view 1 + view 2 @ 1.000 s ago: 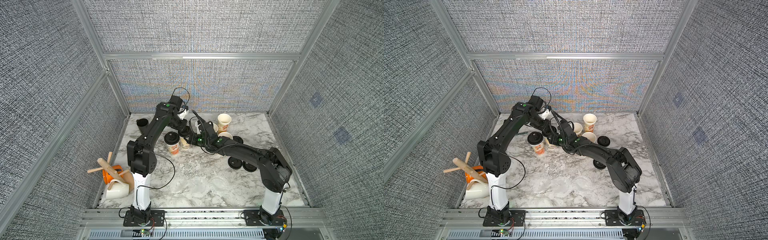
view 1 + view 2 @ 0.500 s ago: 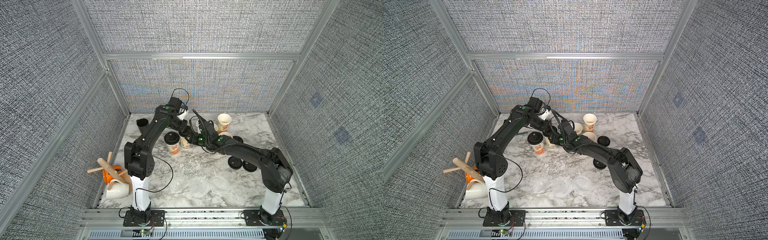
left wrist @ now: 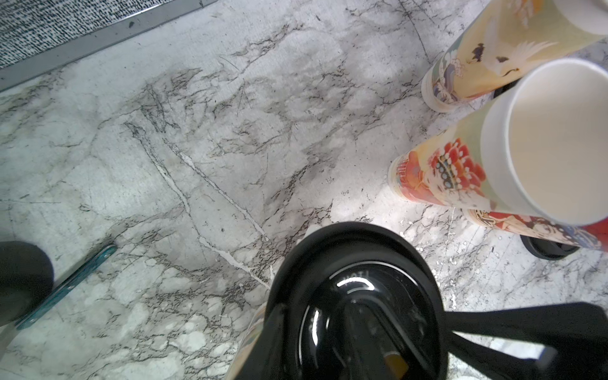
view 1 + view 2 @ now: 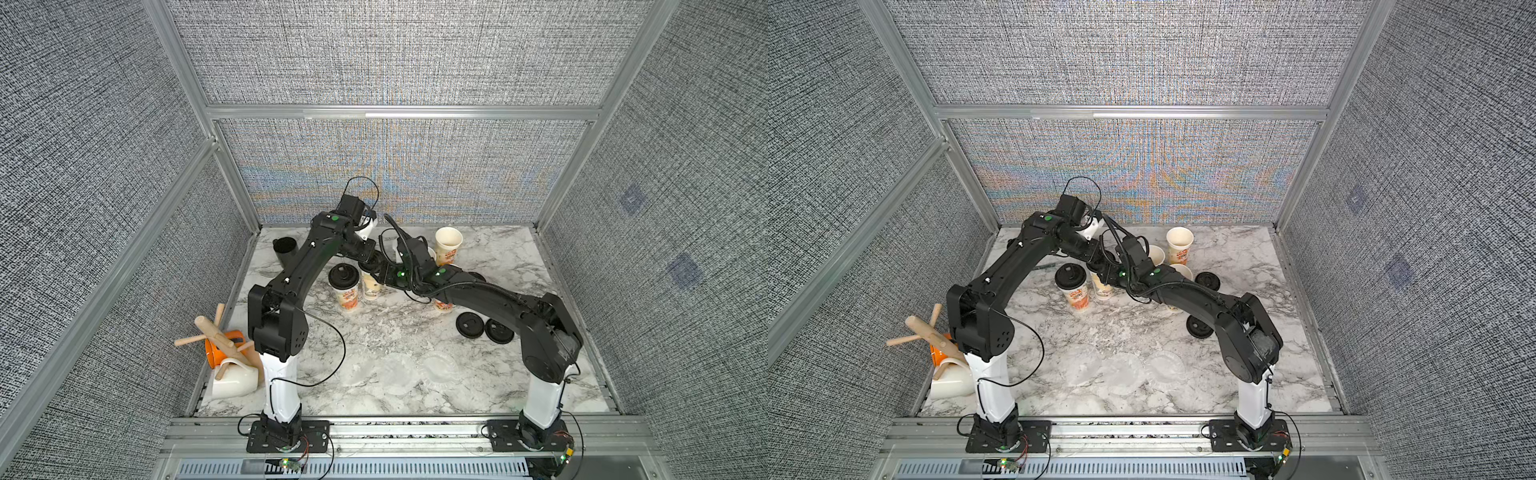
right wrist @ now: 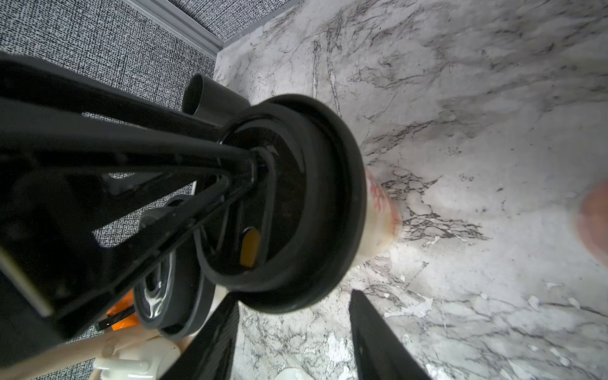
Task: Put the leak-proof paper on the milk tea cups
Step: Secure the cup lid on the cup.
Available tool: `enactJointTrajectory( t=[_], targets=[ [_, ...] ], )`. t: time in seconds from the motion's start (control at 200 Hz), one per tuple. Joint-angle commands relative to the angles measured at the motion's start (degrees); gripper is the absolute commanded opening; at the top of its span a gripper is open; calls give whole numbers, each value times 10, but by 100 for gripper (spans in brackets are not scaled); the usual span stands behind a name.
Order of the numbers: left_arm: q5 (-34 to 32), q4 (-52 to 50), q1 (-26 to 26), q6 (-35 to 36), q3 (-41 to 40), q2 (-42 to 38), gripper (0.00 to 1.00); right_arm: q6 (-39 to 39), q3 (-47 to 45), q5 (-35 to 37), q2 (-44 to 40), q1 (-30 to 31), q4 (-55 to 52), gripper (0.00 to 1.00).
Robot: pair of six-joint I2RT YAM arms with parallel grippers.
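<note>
Three leak-proof paper sheets [image 4: 1125, 372] lie flat on the table's front middle. Two milk tea cups stand left of centre. One [image 4: 347, 297] carries a black lid with nothing touching it. The other [image 4: 371, 287] has a black lid [image 5: 329, 197] on its mouth, with both grippers meeting over it. My left gripper [image 5: 241, 146] is part open at that lid's edge. The fingers of my right gripper [image 5: 295, 294] are part shut at the lid's rim. Open cups [image 4: 448, 245] stand at the back, and one [image 4: 442, 306] is half hidden under the right arm.
A plain black cup [image 4: 284, 247] stands at the back left, with a teal stick [image 3: 65, 286] beside it. Loose black lids [image 4: 484, 327] lie right of centre. A wooden mug tree [image 4: 220, 345] with an orange and a white mug [image 4: 232, 380] sits front left.
The left arm's lower links shifted a little to the left. Both grippers stayed at the lid on the cup, and nothing was taken or let go.
</note>
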Motion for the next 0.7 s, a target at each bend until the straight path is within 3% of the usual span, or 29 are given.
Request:
enactJointTrajectory(
  t=[0.0, 0.26, 0.696],
  targets=[
    [-52, -224, -3, 16, -21, 19, 31, 11, -2, 97, 20, -4, -154, 55],
    [-53, -225, -2, 14, -21, 17, 30, 0, -8, 92, 8, 2, -151, 55],
    [-42, -217, -3, 14, -34, 14, 30, -12, 69, 108, 16, -5, -185, 56]
  ],
)
